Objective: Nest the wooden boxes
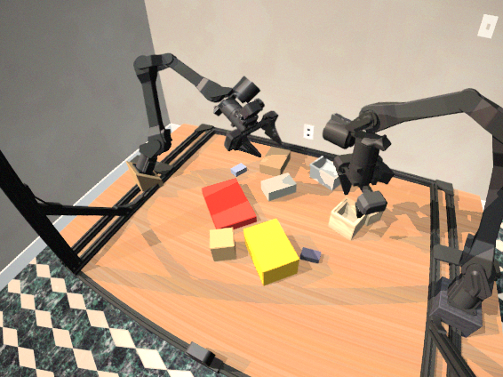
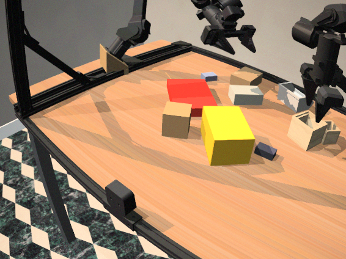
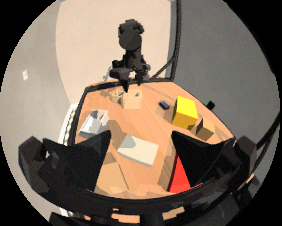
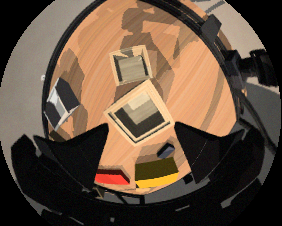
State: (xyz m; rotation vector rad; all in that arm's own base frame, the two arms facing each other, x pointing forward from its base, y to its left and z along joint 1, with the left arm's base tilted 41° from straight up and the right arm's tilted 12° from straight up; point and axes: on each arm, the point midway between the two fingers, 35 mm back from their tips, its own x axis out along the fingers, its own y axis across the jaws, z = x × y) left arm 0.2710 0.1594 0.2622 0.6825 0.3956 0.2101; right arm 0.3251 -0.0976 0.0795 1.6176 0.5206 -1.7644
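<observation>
The biggest wooden box [image 1: 343, 228] [image 2: 301, 134] [image 3: 132, 101] stands on the table, open side up. A second, slightly smaller rim shows within it, seemingly a nested box [image 4: 142, 102], also open side up. A smaller wooden box [image 1: 376, 217] [image 2: 331, 137] [image 4: 131, 69] stands open side up close beside the biggest one, outside it. My right gripper [image 1: 355, 204] [image 2: 313, 113] [image 4: 142, 126] is open and empty, pointing down above the biggest box. My left gripper [image 1: 270, 149] [image 2: 244, 53] [image 3: 141, 134] is open and empty, high above the far part of the table.
A pale grey open box [image 1: 324, 173] [image 4: 62, 104] lies behind the wooden boxes. A yellow block [image 1: 271, 249], red block [image 1: 228, 202], tan cube [image 1: 222, 244], dark small block [image 1: 310, 255], pale block [image 1: 278, 187], brown block [image 1: 275, 162] and small blue block [image 1: 238, 169] lie around.
</observation>
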